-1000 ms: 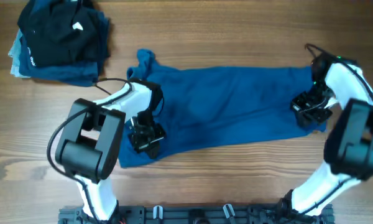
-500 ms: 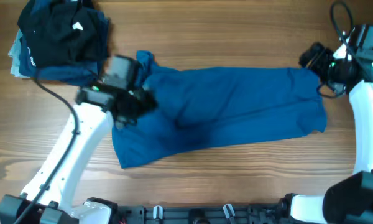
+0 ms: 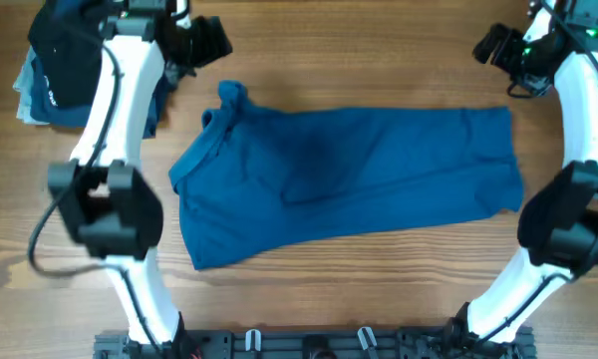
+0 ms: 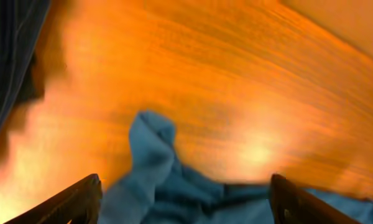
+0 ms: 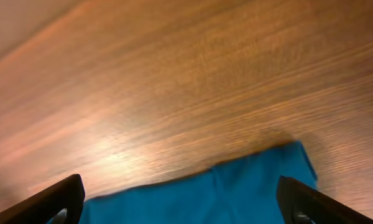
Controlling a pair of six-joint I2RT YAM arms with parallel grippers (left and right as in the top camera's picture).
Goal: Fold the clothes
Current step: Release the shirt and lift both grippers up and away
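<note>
Lying flat on the table (image 3: 379, 289), the clothes (image 3: 349, 179) show plain blue cloth.

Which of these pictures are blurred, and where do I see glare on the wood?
Left wrist view: blurred, orange cast, a glare patch on the table near the clothes. Right wrist view: also soft, with pale glare at left. Overhead view: evenly lit, fairly sharp.

left claw (image 4: 185, 200) spread wide above bunched clothes (image 4: 150, 163) corner on wood table (image 4: 236, 74); dark garment (image 4: 9, 56) far left
</note>
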